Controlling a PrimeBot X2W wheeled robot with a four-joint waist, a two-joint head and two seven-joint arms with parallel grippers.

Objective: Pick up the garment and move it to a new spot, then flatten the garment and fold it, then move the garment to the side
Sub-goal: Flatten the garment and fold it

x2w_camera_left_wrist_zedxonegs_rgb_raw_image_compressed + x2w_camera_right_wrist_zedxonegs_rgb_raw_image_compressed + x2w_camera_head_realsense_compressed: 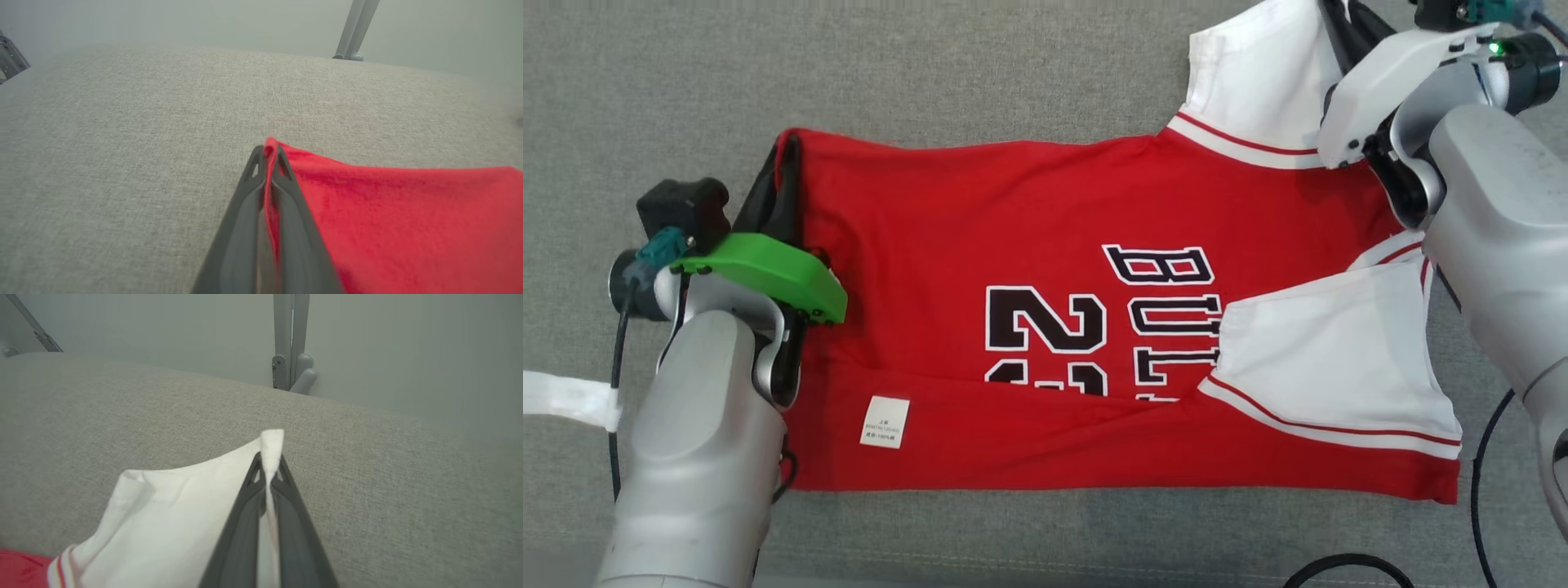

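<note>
A red jersey (pixel 980 229) with white sleeves is shown laid flat across the middle of the grey fabric-covered surface (pixel 931 65), hem toward the robot's left and sleeves toward its right. The near long edge is folded over the black-and-white lettering, so that a white care label (pixel 885 422) is exposed. The far hem corner is pinched between the closed fingers of the left gripper (pixel 267 153). The far sleeve (pixel 1258 73) is pinched at its edge by the right gripper (pixel 269 463), likewise closed on cloth. Both held corners are seen short of the surface's far edge.
</note>
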